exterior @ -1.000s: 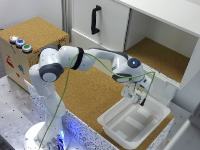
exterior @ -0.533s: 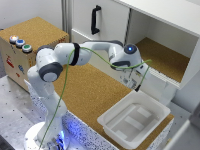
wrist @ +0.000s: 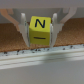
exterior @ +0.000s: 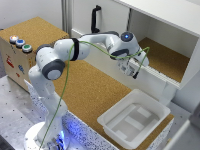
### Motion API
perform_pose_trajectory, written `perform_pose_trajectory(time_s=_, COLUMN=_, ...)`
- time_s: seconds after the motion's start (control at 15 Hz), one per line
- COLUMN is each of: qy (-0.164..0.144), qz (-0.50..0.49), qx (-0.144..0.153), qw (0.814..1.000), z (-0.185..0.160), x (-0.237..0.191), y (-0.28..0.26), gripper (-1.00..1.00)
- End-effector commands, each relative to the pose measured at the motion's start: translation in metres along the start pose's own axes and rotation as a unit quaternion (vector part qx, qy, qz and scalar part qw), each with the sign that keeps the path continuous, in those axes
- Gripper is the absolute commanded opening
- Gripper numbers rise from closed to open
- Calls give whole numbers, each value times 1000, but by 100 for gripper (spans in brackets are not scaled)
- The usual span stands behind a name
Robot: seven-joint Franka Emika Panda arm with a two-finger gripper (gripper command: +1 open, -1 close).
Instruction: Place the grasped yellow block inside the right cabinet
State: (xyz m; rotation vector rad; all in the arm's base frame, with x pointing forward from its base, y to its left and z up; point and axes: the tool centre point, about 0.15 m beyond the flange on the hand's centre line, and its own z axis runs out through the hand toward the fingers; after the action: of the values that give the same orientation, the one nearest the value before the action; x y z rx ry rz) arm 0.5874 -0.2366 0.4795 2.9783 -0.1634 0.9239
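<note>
In the wrist view my gripper point(wrist: 39, 40) is shut on the yellow block point(wrist: 40, 27), a small cube with a black mark on its face, held between the two fingers point(wrist: 23, 29). In the exterior view my gripper point(exterior: 136, 69) hangs at the front lip of the right cabinet point(exterior: 165, 59), just above its white ledge point(wrist: 42, 57). The cabinet's cork-brown floor point(wrist: 12, 41) lies just beyond the block. In the exterior view the block is too small to make out.
A white plastic tray point(exterior: 114, 127) lies on the cork table below the gripper. The neighbouring compartment has a white door with a black handle point(exterior: 94, 19). A wooden box with coloured buttons point(exterior: 20, 44) stands at the exterior view's left.
The arm has lifted from above the white tray and moved up and back to the right cabinet's opening, still holding the block.
</note>
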Motion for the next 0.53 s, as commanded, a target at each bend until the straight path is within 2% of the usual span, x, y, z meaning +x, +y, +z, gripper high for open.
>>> perform_pose_trajectory(time_s=0.0, qy=-48, qz=-11, qx=-5, qw=999, z=45, x=54, y=7, gripper=-100)
perform_pose_trajectory(time_s=0.33, qy=-62, qz=-35, qx=-4, qw=997, z=63, x=62, y=9, gripper=-100)
perform_pose_trajectory(time_s=0.4, qy=-61, qz=-38, qx=-7, qw=997, z=63, x=58, y=8, gripper=100)
perform_pose_trajectory(time_s=0.47, qy=-58, qz=-37, qx=-6, qw=998, z=60, x=57, y=9, gripper=100)
